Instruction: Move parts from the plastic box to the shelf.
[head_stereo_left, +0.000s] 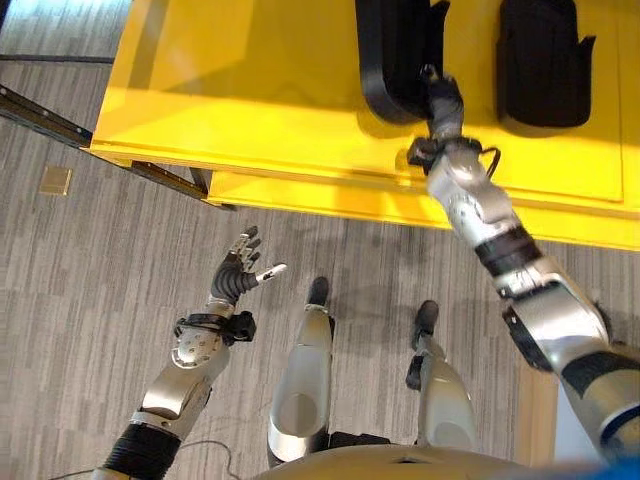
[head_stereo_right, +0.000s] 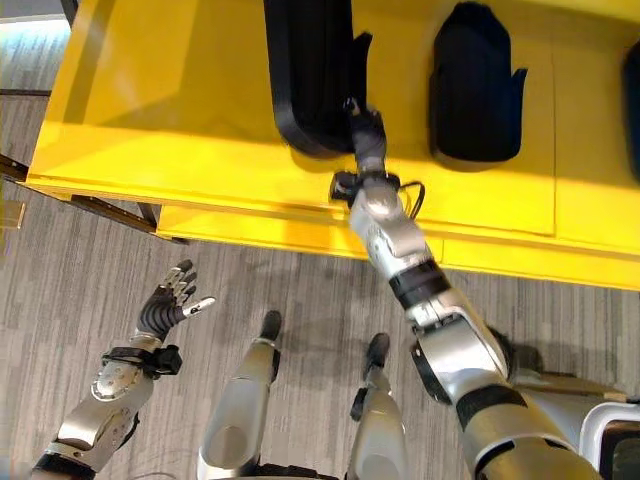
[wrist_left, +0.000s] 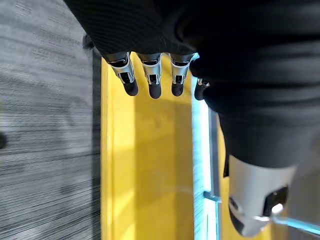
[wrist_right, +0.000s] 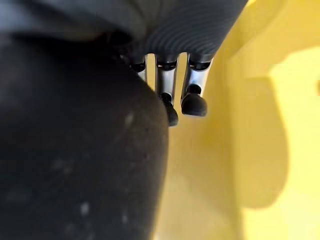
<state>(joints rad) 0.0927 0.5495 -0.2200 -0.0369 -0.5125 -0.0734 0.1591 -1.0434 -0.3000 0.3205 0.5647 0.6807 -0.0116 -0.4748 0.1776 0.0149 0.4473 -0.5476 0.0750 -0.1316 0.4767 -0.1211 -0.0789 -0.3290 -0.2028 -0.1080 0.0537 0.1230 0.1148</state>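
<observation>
Yellow shelf (head_stereo_left: 250, 90): three black parts on top. Right hand (head_stereo_left: 443, 100), fingers curled round the near edge of one black part (head_stereo_left: 390, 55); second part (head_stereo_left: 540, 60) beside it. Left hand (head_stereo_left: 240, 268), fingers spread, empty, over floor before shelf.

A bright yellow shelf (head_stereo_left: 260, 90) holds 3 matte black parts (head_stereo_right: 474, 90) above grey, finely streaked flooring (head_stereo_left: 90, 270).

No text, label, number or sign can be read anywhere. The yellow shelf (head_stereo_left: 300, 90) across the upper frame is plain. The black parts (head_stereo_right: 470, 85) on it bear no legible print.
</observation>
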